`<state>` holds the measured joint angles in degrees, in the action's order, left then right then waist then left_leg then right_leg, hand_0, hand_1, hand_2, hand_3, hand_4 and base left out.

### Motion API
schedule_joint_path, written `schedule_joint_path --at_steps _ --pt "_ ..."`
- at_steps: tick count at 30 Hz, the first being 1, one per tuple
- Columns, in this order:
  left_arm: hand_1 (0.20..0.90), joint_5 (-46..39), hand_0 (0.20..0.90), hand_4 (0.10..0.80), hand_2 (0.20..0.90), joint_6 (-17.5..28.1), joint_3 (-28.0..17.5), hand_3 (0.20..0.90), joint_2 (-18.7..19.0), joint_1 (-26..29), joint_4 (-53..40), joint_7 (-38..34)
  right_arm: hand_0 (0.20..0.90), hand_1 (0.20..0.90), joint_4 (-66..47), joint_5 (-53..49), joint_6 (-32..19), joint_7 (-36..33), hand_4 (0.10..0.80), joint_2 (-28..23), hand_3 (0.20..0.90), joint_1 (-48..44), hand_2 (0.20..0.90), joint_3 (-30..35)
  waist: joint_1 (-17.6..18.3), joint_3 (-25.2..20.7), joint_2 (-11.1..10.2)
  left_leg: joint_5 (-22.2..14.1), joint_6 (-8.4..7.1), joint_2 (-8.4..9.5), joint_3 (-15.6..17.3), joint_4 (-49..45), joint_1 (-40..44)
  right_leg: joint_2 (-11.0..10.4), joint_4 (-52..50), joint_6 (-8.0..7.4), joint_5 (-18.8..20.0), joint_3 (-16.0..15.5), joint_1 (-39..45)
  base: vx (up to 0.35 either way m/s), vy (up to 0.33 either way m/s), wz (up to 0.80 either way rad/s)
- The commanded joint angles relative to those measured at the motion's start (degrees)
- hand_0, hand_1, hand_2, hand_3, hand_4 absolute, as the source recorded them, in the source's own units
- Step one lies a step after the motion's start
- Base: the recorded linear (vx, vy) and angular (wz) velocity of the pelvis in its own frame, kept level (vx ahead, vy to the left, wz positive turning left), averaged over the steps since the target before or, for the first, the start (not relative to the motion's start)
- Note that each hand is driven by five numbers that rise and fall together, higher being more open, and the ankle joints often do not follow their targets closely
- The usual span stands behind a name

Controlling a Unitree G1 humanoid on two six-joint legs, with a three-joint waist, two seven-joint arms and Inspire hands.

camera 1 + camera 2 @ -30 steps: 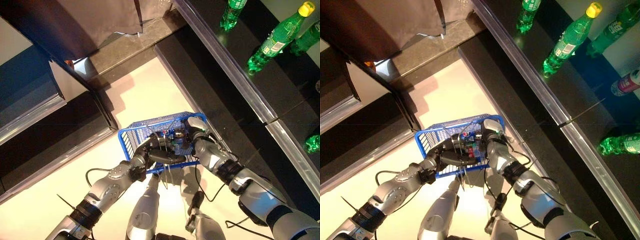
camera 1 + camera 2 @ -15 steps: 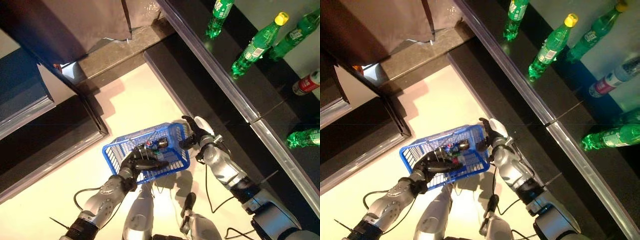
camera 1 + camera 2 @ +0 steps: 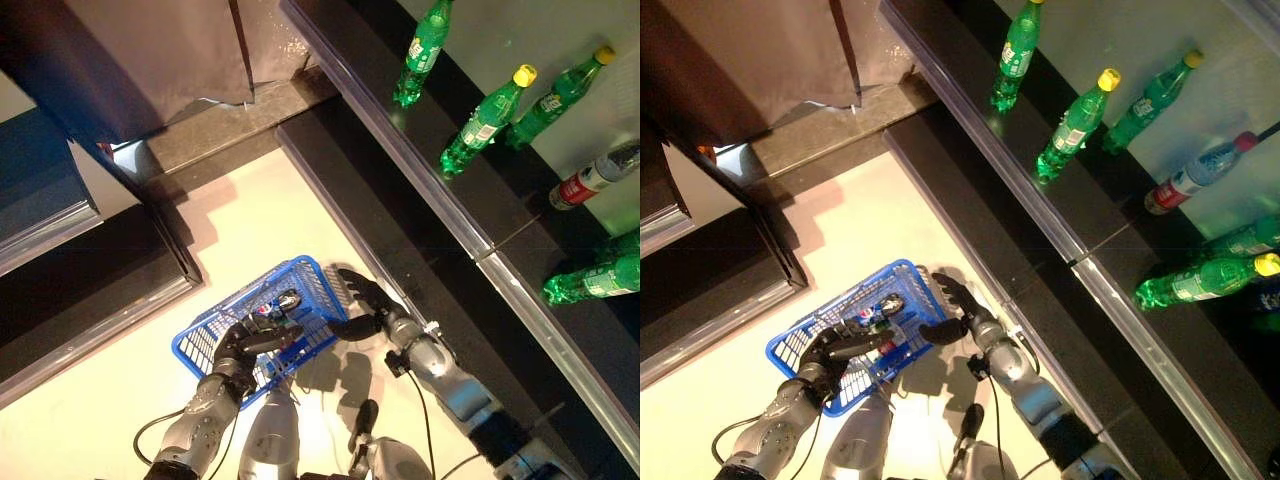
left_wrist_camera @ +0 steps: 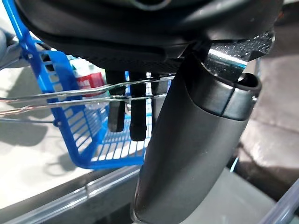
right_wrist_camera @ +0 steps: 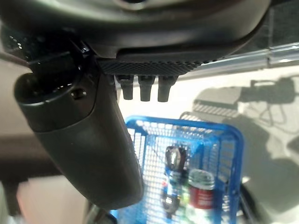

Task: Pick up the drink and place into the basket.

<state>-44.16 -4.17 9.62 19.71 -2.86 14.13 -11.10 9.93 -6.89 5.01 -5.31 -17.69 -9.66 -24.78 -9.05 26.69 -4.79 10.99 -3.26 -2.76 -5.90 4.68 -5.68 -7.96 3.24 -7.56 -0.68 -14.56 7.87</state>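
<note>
Down inside the blue basket [image 3: 300, 290] lies the drink [image 5: 202, 196], a bottle with a red label, on its side on the mesh bottom among some darker items that are too small to name. So the placing step looks done, or nearly so, and the drink is in neither hand. The left hand [image 3: 250, 343] is curled round the basket's thin wire handles [image 4: 70, 95], carrying the basket above the pale floor [image 3: 260, 210]. The right hand [image 3: 362, 300] hovers just beside the basket's far rim with its fingers spread and nothing in them; it seems to be clear of the mesh, though the head views leave that a little uncertain.

My reading is that the next move calls for a steady hold on the handles while the right hand goes for another bottle, if more are wanted. On the dark shelf [image 3: 430, 210] to the robot's right stand several green bottles [image 3: 484, 120] and a clear bottle with a red label [image 3: 596, 178].
</note>
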Motion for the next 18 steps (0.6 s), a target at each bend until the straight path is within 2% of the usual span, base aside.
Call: schedule_joint_path --at_steps 1,4,8,10,18 --pt "0.3 2.33 0.3 0.1 0.3 16.3 -2.43 0.2 -2.53 -1.91 -4.98 3.71 0.9 0.9 0.98 -4.32 -8.31 -0.74 0.8 -0.53 0.9 7.6 0.9 2.54 2.03 -16.36 2.51 -6.04 0.98 -1.71 1.79 0.26 6.25 -0.07 -2.44 2.95 4.11 2.37 -4.41 -0.003 0.035 -0.23" --pt "0.3 2.07 0.3 0.1 0.3 18.24 -3.64 0.2 -3.14 -4.38 -1.43 5.04 0.9 0.9 3.16 -4.33 -10.53 0.62 0.8 -0.3 0.9 11.39 0.9 4.74 2.91 -16.95 2.66 -6.2 0.87 -1.82 2.54 0.26 6.58 -0.34 -1.85 2.72 4.42 2.67 -4.12 0.001 0.013 -0.07" --pt "0.3 1.62 0.3 0.1 0.3 20.72 -5.19 0.2 -5.23 -6.13 9.46 6.12 0.9 0.9 9.83 -9.48 -11.01 3.43 0.8 1.17 0.9 15.47 0.9 7.55 4.63 -18.04 2.94 -6.51 0.6 -2.02 3.99 0.32 7.38 -0.71 -0.79 2.47 4.99 3.28 -3.56 0.023 0.024 -0.14" --pt "0.3 1.24 0.3 0.1 0.3 20.53 -6.0 0.2 -6.13 -6.19 13.84 6.33 0.9 0.9 13.08 -12.57 -10.29 3.15 0.8 2.19 0.9 16.42 0.9 8.65 5.29 -18.49 3.02 -6.68 0.47 -2.02 4.38 0.32 7.63 -0.86 -0.43 2.39 5.13 3.49 -3.36 0.021 0.019 -0.15" --pt "0.3 3.66 0.3 0.1 0.3 20.68 -6.9 0.2 -8.28 -4.75 29.03 6.55 0.9 0.9 30.0 -9.83 -10.57 2.56 0.8 3.97 0.9 15.77 0.9 10.47 6.1 -19.84 3.6 -7.44 0.26 -2.08 5.05 0.32 8.68 -1.37 0.59 2.08 5.4 3.45 -2.36 0.01 0.007 -0.05"
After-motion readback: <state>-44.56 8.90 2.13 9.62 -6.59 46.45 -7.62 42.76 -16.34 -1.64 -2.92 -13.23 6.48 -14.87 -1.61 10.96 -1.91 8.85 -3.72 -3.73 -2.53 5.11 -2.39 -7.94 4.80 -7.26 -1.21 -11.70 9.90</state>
